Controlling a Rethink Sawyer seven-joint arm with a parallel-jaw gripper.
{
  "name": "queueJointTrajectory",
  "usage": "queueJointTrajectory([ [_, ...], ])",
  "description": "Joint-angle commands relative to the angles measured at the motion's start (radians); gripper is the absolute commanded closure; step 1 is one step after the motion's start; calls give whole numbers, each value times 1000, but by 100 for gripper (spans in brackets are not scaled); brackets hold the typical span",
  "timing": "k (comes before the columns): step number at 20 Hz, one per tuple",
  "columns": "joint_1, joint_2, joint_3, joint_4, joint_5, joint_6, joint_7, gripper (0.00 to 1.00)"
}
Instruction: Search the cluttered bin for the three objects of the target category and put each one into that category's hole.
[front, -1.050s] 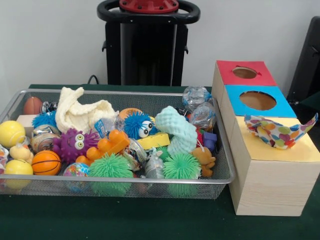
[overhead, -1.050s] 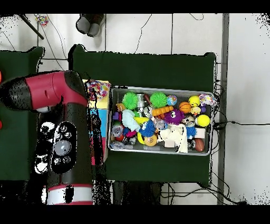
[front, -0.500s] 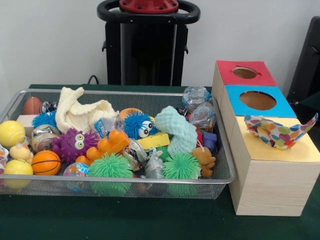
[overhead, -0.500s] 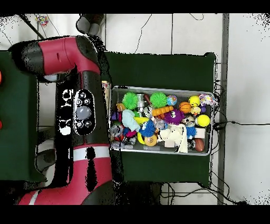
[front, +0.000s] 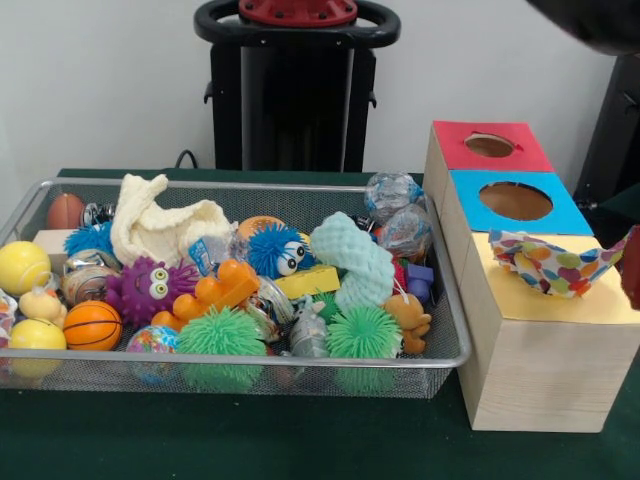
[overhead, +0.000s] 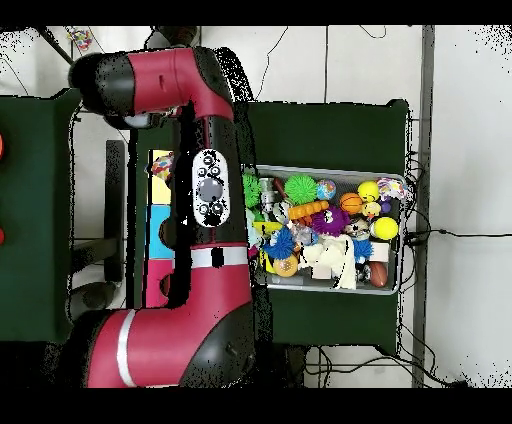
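The arm (overhead: 205, 190) is beside the bin (front: 455, 345); end effector state unclear. It should be lowering squarely over one exposed toy.

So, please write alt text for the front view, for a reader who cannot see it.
A wire mesh bin full of small toys sits on a green table, beside a wooden box with red, blue and yellow top sections. A colourful spotted cloth lies on the yellow section.

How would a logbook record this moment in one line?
arm: swinging beside bin | bin: full of toys | box: yellow top covered by spotted cloth
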Motion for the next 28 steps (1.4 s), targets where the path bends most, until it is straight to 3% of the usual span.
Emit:
queueJointTrajectory([
  [1,-48,100,27,-156,60,113,-137,100],
  [6,-55,129,-65,-180,133,97,-148,100],
  [12,-57,173,-268,-214,282,86,-120,100],
  [18,-52,208,-396,-209,399,-9,-113,100],
  [20,-39,213,-394,-195,402,-45,-110,100],
  [23,1,189,-317,-137,344,-96,-107,100],
  [25,42,147,-237,-53,290,-138,-93,100],
  [28,98,47,-132,143,256,-208,-83,100],
])
